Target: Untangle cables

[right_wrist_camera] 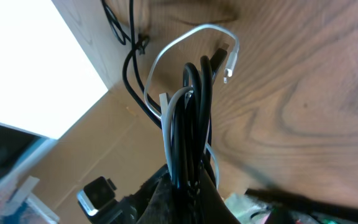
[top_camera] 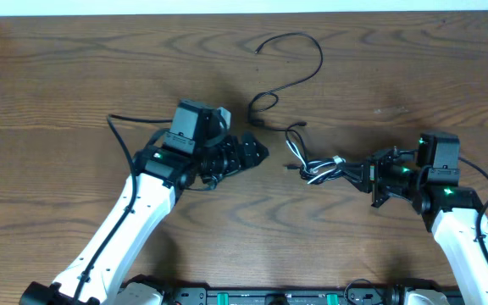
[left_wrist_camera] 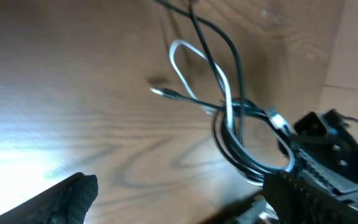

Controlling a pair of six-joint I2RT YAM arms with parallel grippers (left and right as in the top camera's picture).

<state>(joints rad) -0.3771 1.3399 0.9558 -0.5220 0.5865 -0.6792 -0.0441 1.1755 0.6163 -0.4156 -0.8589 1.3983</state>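
Black cords and one white cord [right_wrist_camera: 168, 124] make up the bundle [top_camera: 316, 169], which is held up above the middle of the wooden table [top_camera: 58, 85], a little right of centre. Its strands cross one another in several loops, and short ends with small plugs stick out from its left side towards the table's centre. The right gripper [top_camera: 364, 175] is clamped on the right end of the bundle; its wrist view shows the strands running straight up out of the closed jaws, with the white cord arching over the black ones. A black cable [top_camera: 320, 58] trails from the bundle towards the far edge of the table, bent into a wide open hook whose lower end curls into a small loop just above the bundle's left side. The left gripper [top_camera: 257, 152] sits to the left of the bundle, near it but not touching, with its jaws spread wide and nothing between them; its wrist view looks along the tabletop at the bundle and the right gripper behind it
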